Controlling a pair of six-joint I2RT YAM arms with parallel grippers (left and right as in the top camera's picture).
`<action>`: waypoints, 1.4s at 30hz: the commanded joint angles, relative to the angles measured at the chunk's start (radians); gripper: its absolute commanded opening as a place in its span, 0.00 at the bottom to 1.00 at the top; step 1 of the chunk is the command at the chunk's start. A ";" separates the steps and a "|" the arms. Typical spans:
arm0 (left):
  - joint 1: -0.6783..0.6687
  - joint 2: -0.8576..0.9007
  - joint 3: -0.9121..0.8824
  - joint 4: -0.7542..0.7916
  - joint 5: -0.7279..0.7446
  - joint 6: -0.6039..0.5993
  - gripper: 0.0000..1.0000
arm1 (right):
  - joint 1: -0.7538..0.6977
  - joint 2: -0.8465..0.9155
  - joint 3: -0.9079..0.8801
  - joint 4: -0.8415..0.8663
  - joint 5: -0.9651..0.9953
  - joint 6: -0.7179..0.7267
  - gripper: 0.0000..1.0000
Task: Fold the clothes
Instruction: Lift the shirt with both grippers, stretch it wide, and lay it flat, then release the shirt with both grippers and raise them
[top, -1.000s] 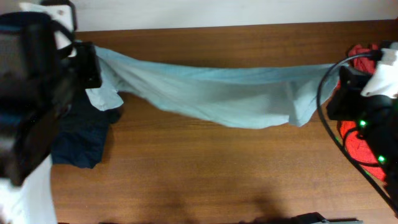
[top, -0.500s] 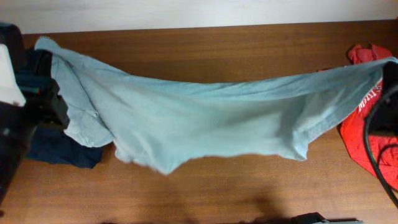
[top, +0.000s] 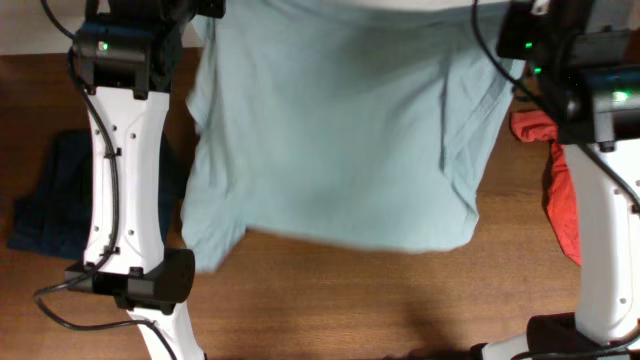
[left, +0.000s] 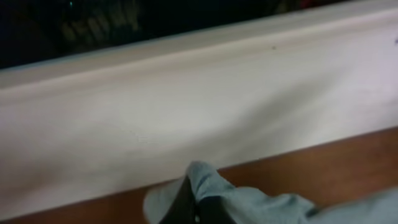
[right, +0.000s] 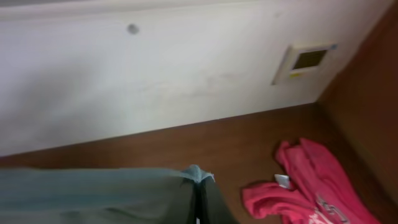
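Teal fabric filled the upper middle of the overhead view. The teal T-shirt (top: 330, 130) hung spread as a sheet between the left arm (top: 125, 180) and the right arm (top: 600, 230), with its top edge at the far side and its lower hem loose over the table (top: 350, 300). A navy garment (top: 50, 200) lay at the left and a red T-shirt (top: 560, 200) at the right.

In the left wrist view, the left gripper (left: 189, 210) was clenched on a bunched edge of the shirt, close to the pale wall (left: 186, 112).

In the right wrist view, the right gripper (right: 200, 208) pinched a shirt corner, with the red T-shirt on the wood further right.

The cloth appeared thin, light and limp, so it would sag wherever unsupported. Grips belong at opposite corners of one edge, kept taut. A shallow pinch could slip.
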 joint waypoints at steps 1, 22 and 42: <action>0.002 -0.075 0.122 0.042 0.018 0.016 0.01 | -0.081 -0.070 0.094 -0.009 -0.094 -0.007 0.04; 0.000 0.014 0.000 -0.715 0.048 0.016 0.05 | -0.147 0.041 0.001 -0.545 -0.295 -0.051 0.04; -0.004 0.040 -0.280 -0.761 0.126 -0.031 0.08 | -0.143 0.068 -0.278 -0.704 -0.353 -0.051 0.09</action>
